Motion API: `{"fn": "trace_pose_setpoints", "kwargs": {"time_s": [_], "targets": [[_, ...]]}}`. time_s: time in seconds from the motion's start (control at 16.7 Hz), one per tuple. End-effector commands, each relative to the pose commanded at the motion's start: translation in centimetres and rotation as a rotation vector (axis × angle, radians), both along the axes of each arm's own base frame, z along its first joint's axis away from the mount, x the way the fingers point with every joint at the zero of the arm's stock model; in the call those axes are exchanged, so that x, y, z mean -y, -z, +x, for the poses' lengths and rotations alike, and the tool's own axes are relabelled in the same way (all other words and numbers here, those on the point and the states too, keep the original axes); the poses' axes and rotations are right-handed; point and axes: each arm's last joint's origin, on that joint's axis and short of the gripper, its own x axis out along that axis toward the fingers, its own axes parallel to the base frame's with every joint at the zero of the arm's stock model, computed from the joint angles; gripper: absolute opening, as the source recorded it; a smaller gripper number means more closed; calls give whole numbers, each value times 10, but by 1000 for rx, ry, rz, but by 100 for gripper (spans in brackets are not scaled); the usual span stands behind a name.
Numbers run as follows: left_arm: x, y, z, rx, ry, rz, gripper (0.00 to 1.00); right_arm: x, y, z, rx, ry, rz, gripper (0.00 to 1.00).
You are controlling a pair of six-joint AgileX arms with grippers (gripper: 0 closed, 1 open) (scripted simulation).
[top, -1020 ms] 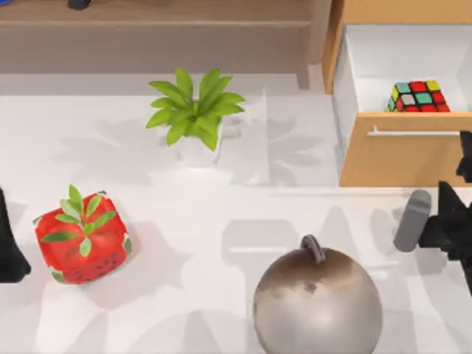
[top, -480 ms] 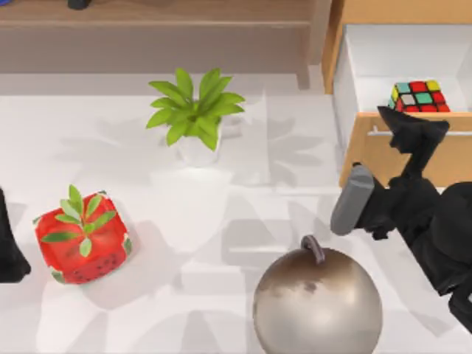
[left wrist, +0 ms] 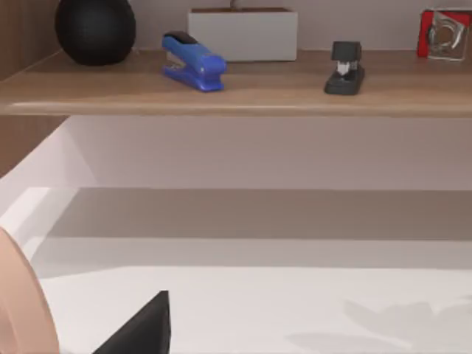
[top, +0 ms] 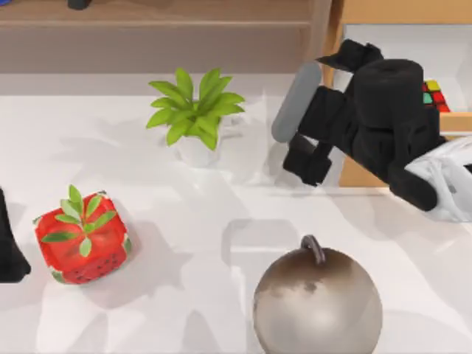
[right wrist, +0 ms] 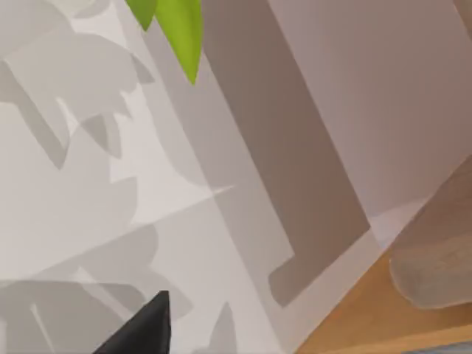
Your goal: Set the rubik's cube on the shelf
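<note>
The rubik's cube (top: 434, 96) sits inside the open orange-wood drawer (top: 354, 174) at the desk's far right corner, only its right side peeking out from under the right arm. The right gripper (top: 346, 53) hangs at the drawer's left rim, so the cube lies just beside it, toward the desk's right edge and down in the drawer. Whether its fingers are spread or closed I cannot tell. This arm is clearly the nearer one; the left gripper (top: 9, 254) is parked at the desk's left edge, well apart from the drawer, beside the strawberry block (top: 82, 237), its fingers equally unreadable. The shelf (top: 155, 12) runs along the desk's far edge, left of the drawer, already carrying a blue stapler (left wrist: 193, 62) and a black stapler (left wrist: 344, 68). The cube is not yet gripped, I judge.
</note>
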Motion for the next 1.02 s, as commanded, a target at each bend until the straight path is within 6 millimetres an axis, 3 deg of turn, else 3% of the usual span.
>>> {"fn": "trace_pose_setpoints", "kwargs": {"time_s": [0.3, 0.66, 0.84, 1.02], "targets": [[0, 0, 0, 0, 0, 0, 100, 12, -45, 64, -384, 230, 135, 100], [0, 0, 0, 0, 0, 0, 100, 60, -93, 115, -772, 613, 271, 100], [0, 0, 0, 0, 0, 0, 100, 86, -100, 129, -924, 800, 312, 100], [0, 0, 0, 0, 0, 0, 100, 107, -93, 139, -1044, 956, 329, 100]]}}
